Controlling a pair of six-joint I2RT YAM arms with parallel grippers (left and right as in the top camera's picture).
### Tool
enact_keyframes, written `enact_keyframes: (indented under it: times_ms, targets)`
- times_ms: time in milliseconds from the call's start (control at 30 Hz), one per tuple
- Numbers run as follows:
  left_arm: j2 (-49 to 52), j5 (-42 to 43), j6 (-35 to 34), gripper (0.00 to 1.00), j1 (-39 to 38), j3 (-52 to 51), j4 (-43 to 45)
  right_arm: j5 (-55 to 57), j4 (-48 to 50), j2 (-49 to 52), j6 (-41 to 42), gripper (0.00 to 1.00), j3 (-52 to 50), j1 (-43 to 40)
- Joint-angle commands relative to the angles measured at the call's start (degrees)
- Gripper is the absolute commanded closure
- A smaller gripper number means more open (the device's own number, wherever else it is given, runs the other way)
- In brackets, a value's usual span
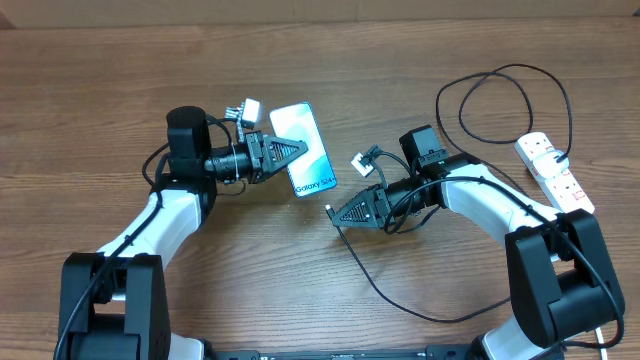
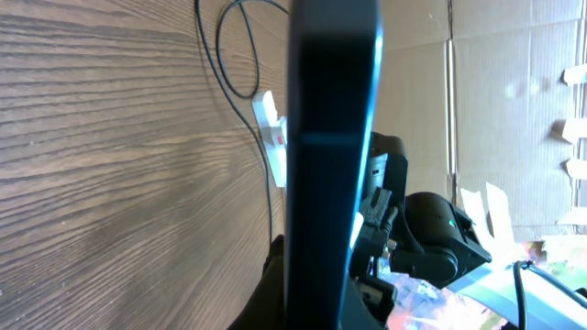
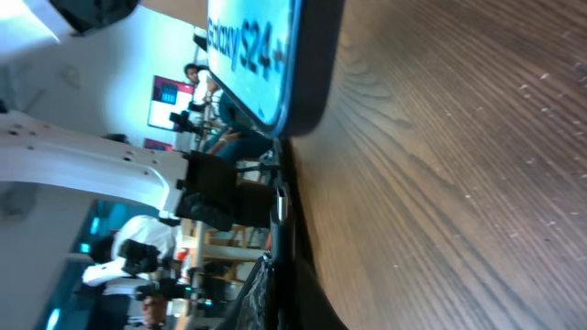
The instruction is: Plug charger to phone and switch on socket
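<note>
Phone [image 3: 252,55] lettering at right wrist; bare edge at left wrist.

Brown wood-grain desk [image 1: 90,90] across the whole overhead view, grain running side to side, evenly lit with a soft sheen and only faint shadows. Along the far edge, a pale strip of cardboard [image 1: 300,6]. From the left wrist, a corrugated cardboard wall [image 2: 514,119] beyond the desk, with a vertical seam and scraps of pale tape [image 2: 576,75]. From the right wrist, a bright blurred room: white wall [image 3: 83,82], reddish screen [image 3: 171,92], the rest too blurred to tell.
</note>
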Motion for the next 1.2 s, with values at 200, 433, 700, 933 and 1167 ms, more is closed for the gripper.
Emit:
enact_keyframes:
  times_ms: [200,433,700,933,1167]
  targets:
    - [-0.11,2.51,-0.57,0.96,-0.70,1.11,2.40,-13.18,3.39,-1.33,2.45,0.96,0.74,-0.13]
    - [-0.11,2.54,-5.40,0.96,-0.76,1.11,8.90,-13.40,4.94,-1.11,2.45,0.96,0.74,-0.09]
    - [-0.11,3.74,-9.35,0.96,-0.79,1.11,12.17,-9.42,9.55,-1.11,7.39,0.96,0.74,-0.09]
    - [-0.11,4.02,-9.31,0.96,-0.76,1.11,12.17,-7.74,19.87,-1.11,18.95,0.96,0.74,-0.09]
    - [-0.11,3.82,-9.29,0.96,-0.74,1.11,12.17,-7.74,19.63,-1.11,18.97,0.96,0.70,-0.09]
